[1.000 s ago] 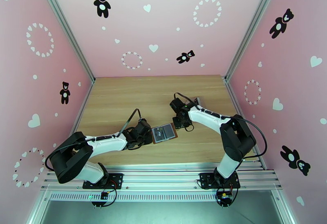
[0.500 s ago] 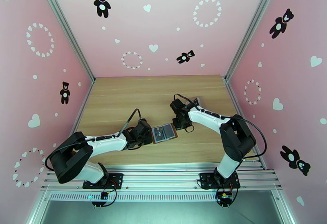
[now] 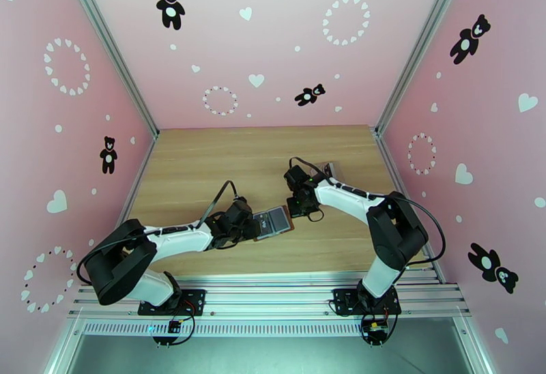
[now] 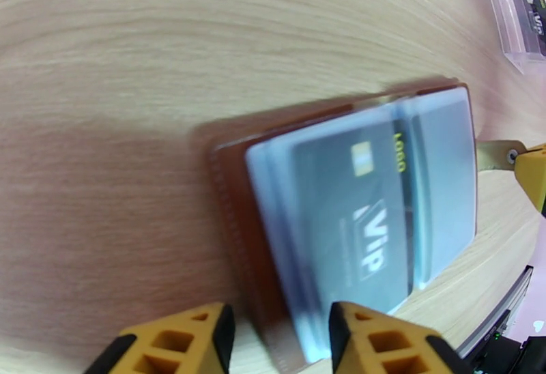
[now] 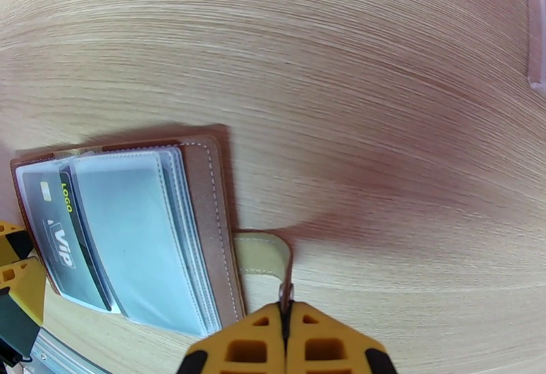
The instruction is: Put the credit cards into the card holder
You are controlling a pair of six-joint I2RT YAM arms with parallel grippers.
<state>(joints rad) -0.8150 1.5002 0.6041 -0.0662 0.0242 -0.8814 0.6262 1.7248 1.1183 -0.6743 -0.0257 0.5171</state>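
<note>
The card holder point(image 3: 276, 220) lies open on the table, a brown wallet point(image 4: 232, 184) with greyish see-through pockets point(image 5: 136, 232). One dark credit card point(image 4: 355, 225) marked "VIP" sits inside a pocket and also shows in the right wrist view point(image 5: 61, 242). My left gripper point(image 4: 280, 331) is open, with the wallet's near edge between its yellow fingers point(image 4: 205, 334). In the top view it point(image 3: 252, 226) reaches over the wallet's left end. My right gripper point(image 5: 286, 327) is shut on the wallet's tan snap tab point(image 5: 263, 254), at the wallet's right end point(image 3: 298, 206).
A clear plastic case point(image 4: 519, 20) holding another dark card lies beyond the wallet, near the right forearm point(image 3: 327, 166). The wooden table point(image 3: 205, 164) is bare at the back and left. Pink walls close in three sides.
The left gripper's fingers have spread and it has slid further over the wallet's left end. The right gripper has closed on the snap tab. The wallet shifted slightly.
</note>
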